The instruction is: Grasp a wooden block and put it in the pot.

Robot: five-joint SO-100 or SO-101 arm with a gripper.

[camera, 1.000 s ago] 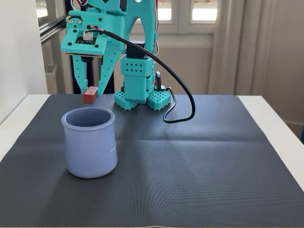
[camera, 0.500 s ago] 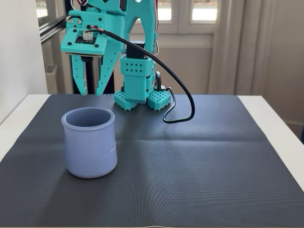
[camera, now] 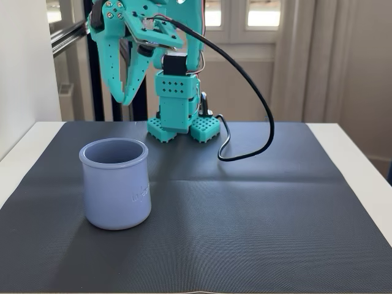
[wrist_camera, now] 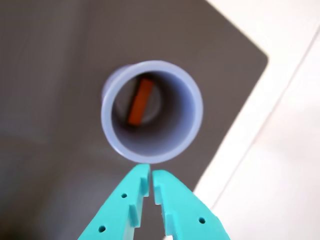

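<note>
The pale lavender-blue pot (camera: 116, 184) stands upright on the left part of the dark mat. The wrist view looks straight down into the pot (wrist_camera: 112, 135). The reddish-brown wooden block (wrist_camera: 140, 102) lies inside it, leaning on the bottom. In the fixed view the pot's wall hides the block. My teal gripper (wrist_camera: 151, 172) is shut and holds nothing, with only a thin slit between the fingertips. In the fixed view the gripper (camera: 126, 99) hangs well above the pot, behind its rim, pointing down.
The dark ribbed mat (camera: 245, 220) covers most of the white table (camera: 361, 177). The arm's teal base (camera: 180, 113) stands at the mat's far edge. A black cable (camera: 260, 98) loops down from the arm onto the mat to the right of the base.
</note>
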